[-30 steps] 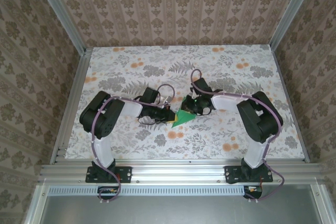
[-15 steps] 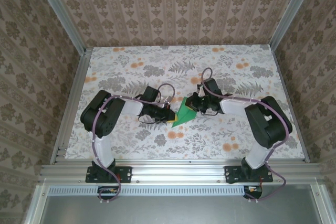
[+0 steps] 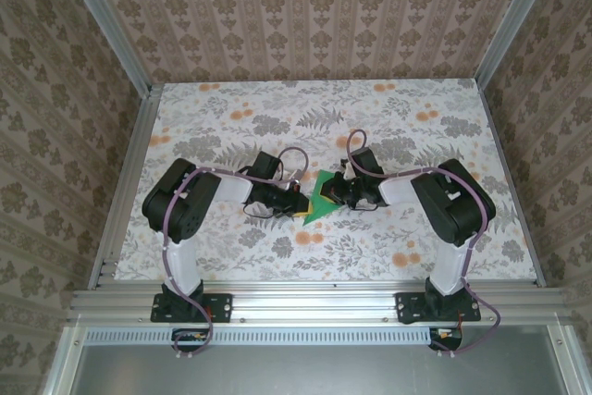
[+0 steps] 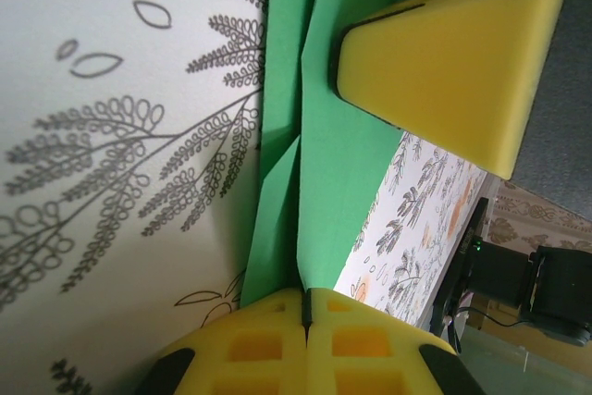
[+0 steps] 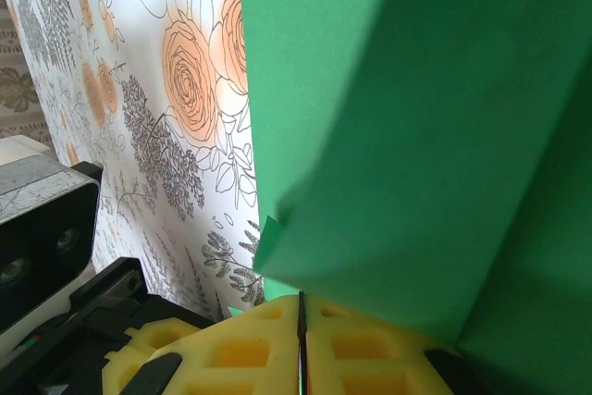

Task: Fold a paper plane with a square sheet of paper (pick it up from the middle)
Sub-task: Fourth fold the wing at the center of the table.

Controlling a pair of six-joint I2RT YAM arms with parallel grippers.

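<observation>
The left claw pinches and the right one presses on the folded green paper at mid-table

The left gripper (image 4: 305, 314) has its yellow pads pressed tight together, and an edge of the green paper (image 4: 338, 168) is nipped right in the seam. Across from it, the right gripper (image 5: 301, 321) is slightly open, and one of its foam fingers (image 4: 444, 53) sits against the paper's upper face in the left wrist view. The paper shows creases and overlapping flaps tapering to a point. From above, it lies between the two claws, on the floral tabletop (image 3: 231, 127), near the table's middle.
</observation>
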